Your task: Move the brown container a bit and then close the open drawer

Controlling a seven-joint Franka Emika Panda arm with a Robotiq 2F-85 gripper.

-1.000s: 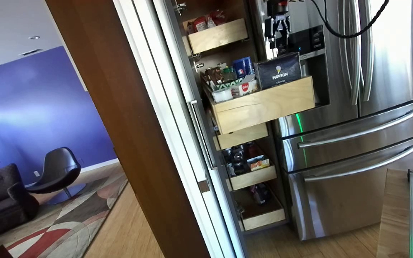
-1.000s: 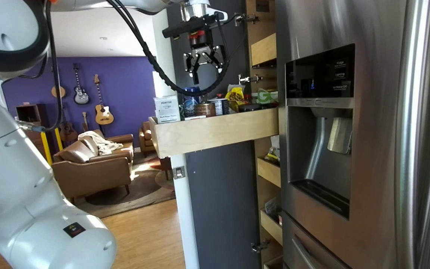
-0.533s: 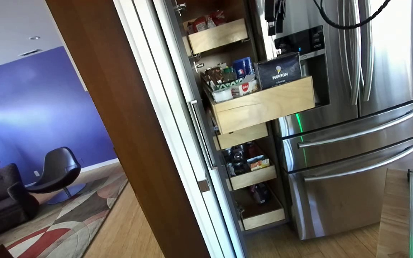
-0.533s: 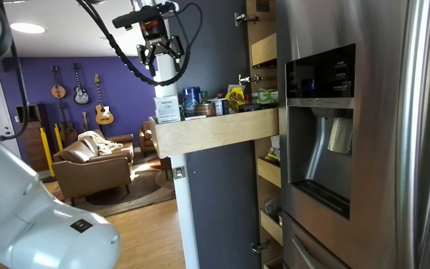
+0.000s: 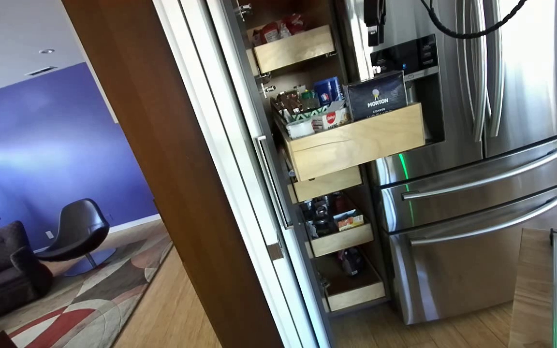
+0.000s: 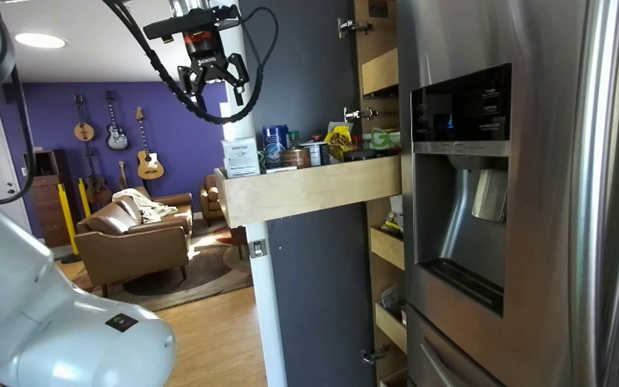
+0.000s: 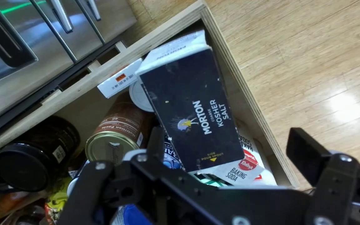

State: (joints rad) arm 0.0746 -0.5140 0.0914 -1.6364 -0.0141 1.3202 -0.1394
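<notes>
i've carried the black, hinged fingers (image 7: 305, 153) outward; the shallow pale-wood drawer with a plain flat front (image 5: 356, 145) hasn't budged.
so closing is still to do, and i judge i'm lining up that push. the brown cylindrical can with a gold-toned end (image 7: 120, 126) is inside the drawer; whether it counts as moved, i can't tell. my smooth white arm (image 6: 67, 317) holds the fingers high, pointing down, spread wide, gripping nothing.

“MORTON” on dark box (image 7: 194, 111)
</notes>
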